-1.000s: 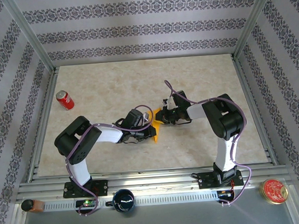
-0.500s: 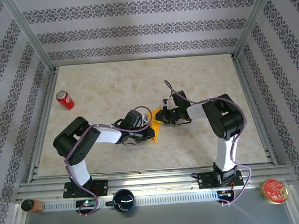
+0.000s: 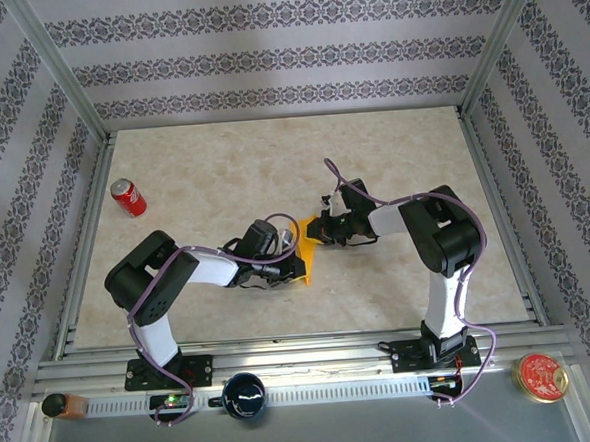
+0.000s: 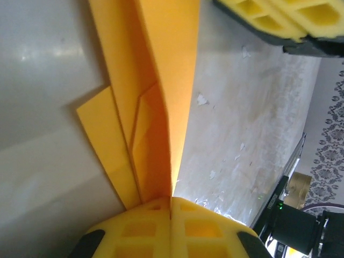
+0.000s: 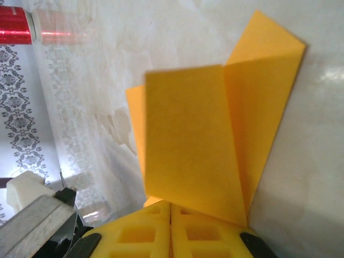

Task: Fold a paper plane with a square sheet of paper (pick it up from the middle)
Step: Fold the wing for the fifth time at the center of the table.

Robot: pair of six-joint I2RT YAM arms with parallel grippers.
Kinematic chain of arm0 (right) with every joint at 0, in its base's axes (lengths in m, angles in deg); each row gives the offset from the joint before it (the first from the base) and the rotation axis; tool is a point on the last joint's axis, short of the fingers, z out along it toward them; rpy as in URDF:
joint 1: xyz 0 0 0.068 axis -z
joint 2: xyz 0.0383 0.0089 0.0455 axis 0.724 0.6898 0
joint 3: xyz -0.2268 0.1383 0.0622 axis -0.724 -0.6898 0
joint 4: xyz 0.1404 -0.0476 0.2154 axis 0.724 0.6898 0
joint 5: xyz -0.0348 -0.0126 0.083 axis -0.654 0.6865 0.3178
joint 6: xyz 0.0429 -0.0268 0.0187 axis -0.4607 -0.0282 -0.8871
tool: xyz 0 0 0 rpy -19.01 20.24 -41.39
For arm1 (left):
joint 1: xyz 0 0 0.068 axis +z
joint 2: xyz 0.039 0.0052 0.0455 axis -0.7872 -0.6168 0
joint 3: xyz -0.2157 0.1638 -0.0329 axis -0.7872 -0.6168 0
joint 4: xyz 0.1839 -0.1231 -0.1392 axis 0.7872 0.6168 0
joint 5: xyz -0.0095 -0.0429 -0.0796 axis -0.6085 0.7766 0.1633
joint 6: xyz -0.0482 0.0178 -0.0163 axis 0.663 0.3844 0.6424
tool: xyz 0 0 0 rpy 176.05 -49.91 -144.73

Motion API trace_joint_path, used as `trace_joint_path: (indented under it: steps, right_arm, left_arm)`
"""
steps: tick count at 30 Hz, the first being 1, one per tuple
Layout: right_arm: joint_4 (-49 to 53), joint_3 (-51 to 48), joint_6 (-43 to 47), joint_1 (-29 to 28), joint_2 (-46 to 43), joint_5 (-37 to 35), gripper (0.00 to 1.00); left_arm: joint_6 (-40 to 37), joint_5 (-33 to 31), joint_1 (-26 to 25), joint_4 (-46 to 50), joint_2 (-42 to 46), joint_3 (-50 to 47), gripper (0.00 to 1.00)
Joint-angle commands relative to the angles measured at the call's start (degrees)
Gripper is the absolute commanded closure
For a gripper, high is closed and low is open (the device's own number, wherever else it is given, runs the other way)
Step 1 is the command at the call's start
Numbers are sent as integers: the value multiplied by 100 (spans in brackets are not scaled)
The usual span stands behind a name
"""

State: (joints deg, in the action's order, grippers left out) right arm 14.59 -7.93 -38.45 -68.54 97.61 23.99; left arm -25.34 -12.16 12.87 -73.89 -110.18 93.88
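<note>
Left gripper (image 4: 171, 201) pinches one end of the folded orange-yellow paper (image 3: 303, 257), right gripper (image 5: 171, 207) pinches the other — it is between them at mid table (image 3: 401, 154), well apart from the red can (image 3: 128, 197)

Paper (image 3: 305, 250) plain orange-yellow. Can (image 3: 127, 197) red. Table (image 3: 222, 175) beige, marbled. Walls (image 3: 265, 62) white with grey floral bands. Cables (image 3: 348, 190) purple. Left gripper (image 4: 171, 209) yellow, waffle-gridded
</note>
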Motion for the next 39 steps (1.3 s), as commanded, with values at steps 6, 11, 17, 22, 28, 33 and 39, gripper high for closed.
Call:
trace_joint_path:
  steps: [6, 11, 17, 22, 28, 33, 39]
  right_arm:
    - [621, -126, 154, -104, 205, -643, 92]
    - [639, -130, 154, -122, 205, -652, 93]
    - [648, -117, 145, -131, 205, -653, 93]
    - [678, -113, 162, -133, 209, -652, 93]
    - [657, -117, 162, -140, 220, -633, 93]
    - [656, -108, 163, -145, 231, -632, 93]
    - [656, -117, 163, -149, 218, -621, 93]
  left_arm:
    - [-172, 321, -94, 945, 82, -44, 86]
    - [-48, 61, -94, 815, 619, -183, 74]
    - [-555, -554, -68, 2275, 1320, 376, 70]
    - [-422, -266, -50, 1781, 1001, 695, 94]
    - [-261, -118, -50, 1264, 286, 1196, 100]
    - [-365, -161, -50, 1314, -142, 1563, 100]
    - [-315, -76, -51, 1180, -453, 1518, 100]
